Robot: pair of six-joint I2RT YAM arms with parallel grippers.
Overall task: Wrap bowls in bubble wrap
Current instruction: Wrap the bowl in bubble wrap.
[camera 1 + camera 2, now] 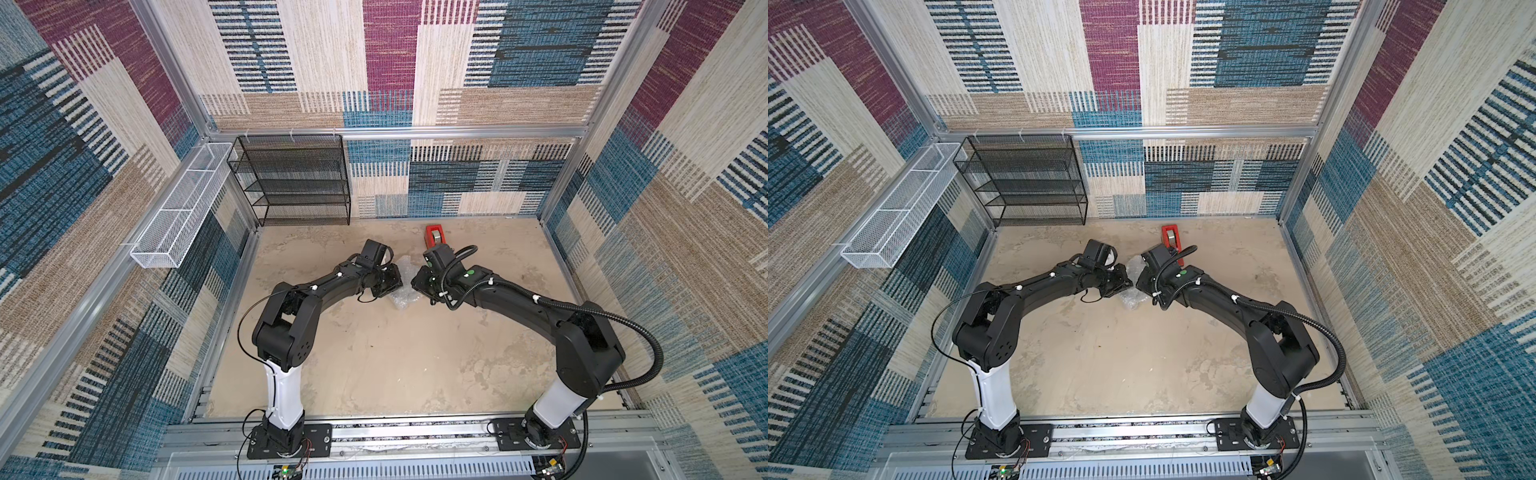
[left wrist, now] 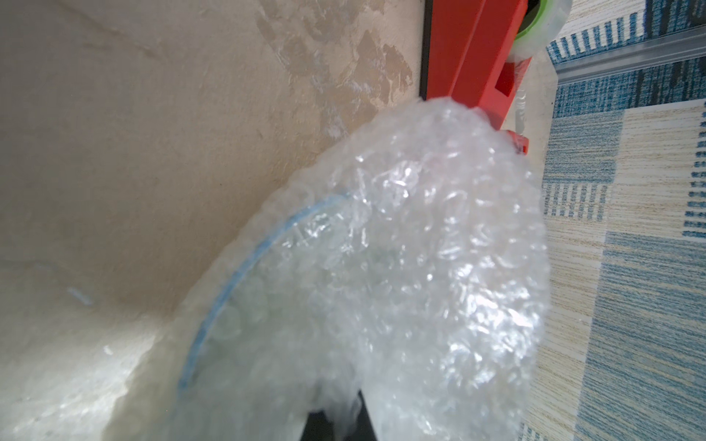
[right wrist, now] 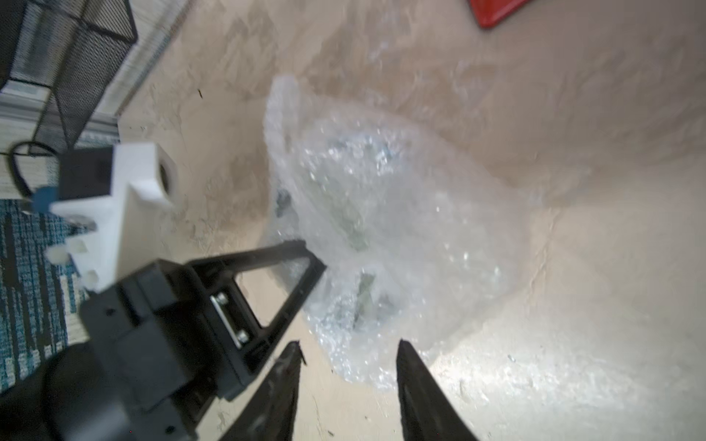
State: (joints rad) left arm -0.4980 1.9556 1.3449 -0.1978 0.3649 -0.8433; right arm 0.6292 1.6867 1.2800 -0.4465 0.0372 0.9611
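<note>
Claws first: the left gripper (image 3: pixel 309 263) is clenched, and in its wrist view the bubble wrap (image 2: pixel 420 267) runs down into its dark tips, so we read it as pinching a fold of the sheet. The right gripper (image 3: pixel 348 345) is released. Its two pointed black fingers stand apart with the near edge of the wrap in the gap, and we see no contact there. The wrap lies in the middle of the beige table (image 1: pixel 374 353), between the two claws and just in front of a red tape dispenser (image 1: pixel 434 235). In both top views its long side seems to run away from the robot. It is clear, shiny and crumpled, full of small bubbles. The bowl (image 2: pixel 237 275) is inside. We see only a thin bluish curved rim and dim green marks, and we cannot tell which way it faces
</note>
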